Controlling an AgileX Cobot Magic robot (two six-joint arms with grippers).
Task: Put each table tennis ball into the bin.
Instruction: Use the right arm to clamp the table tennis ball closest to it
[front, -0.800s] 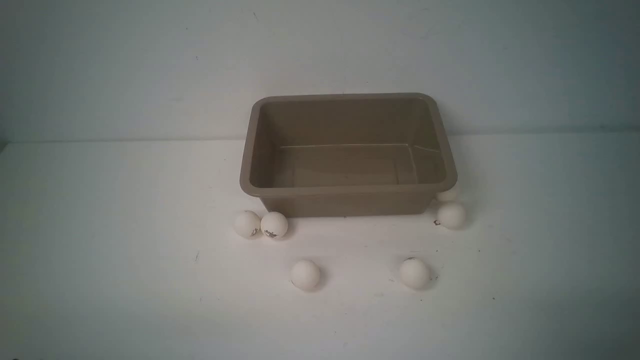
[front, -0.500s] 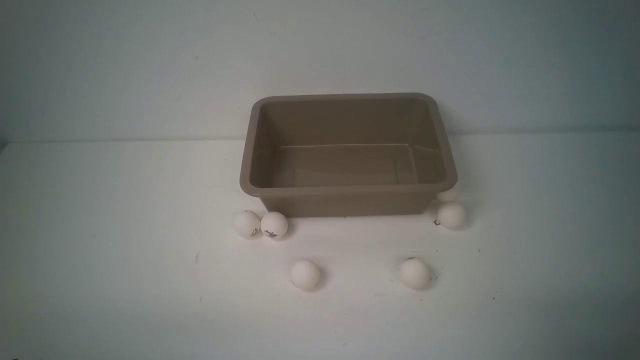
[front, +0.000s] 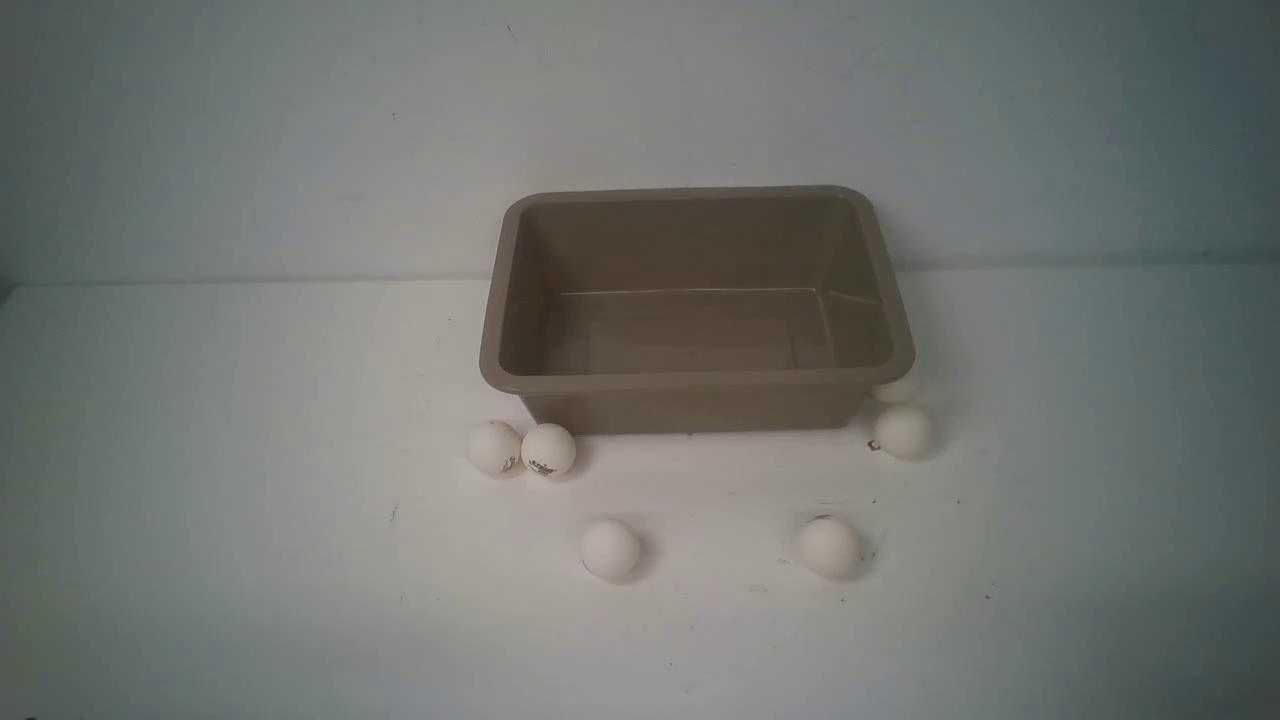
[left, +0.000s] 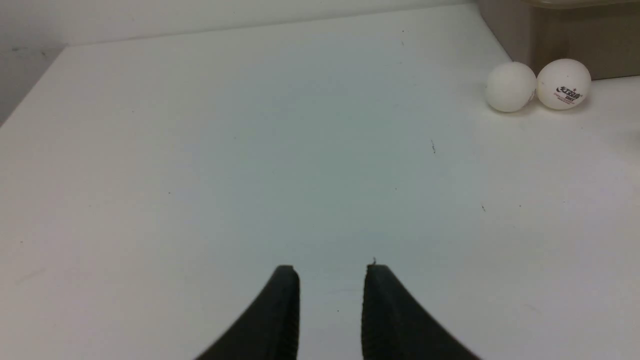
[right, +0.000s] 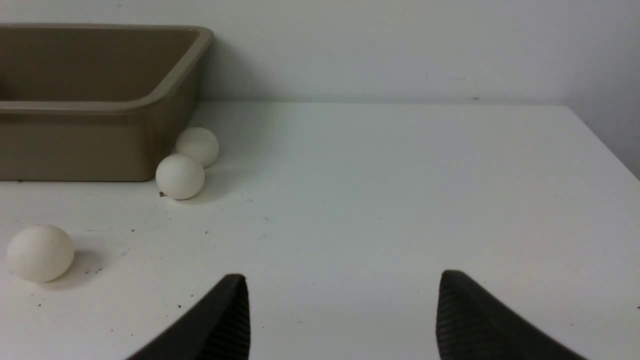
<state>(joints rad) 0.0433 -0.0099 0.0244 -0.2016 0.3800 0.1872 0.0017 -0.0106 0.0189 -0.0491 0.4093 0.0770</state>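
Note:
The taupe bin (front: 690, 380) stands empty at the table's middle back. Several white table tennis balls lie on the table around it: a touching pair (front: 495, 447) (front: 548, 450) at its front left corner, two single balls (front: 611, 549) (front: 829, 546) in front, and one ball (front: 903, 431) with another (front: 893, 388) half hidden at the front right corner. My left gripper (left: 331, 272) is shut to a narrow slit, holding nothing, well short of the pair (left: 510, 86). My right gripper (right: 342, 280) is open and empty, away from the balls (right: 180, 176) (right: 40, 252). Neither arm appears in the front view.
A pale wall rises right behind the bin. The white table's left edge (left: 30, 95) and right edge (right: 605, 140) show in the wrist views.

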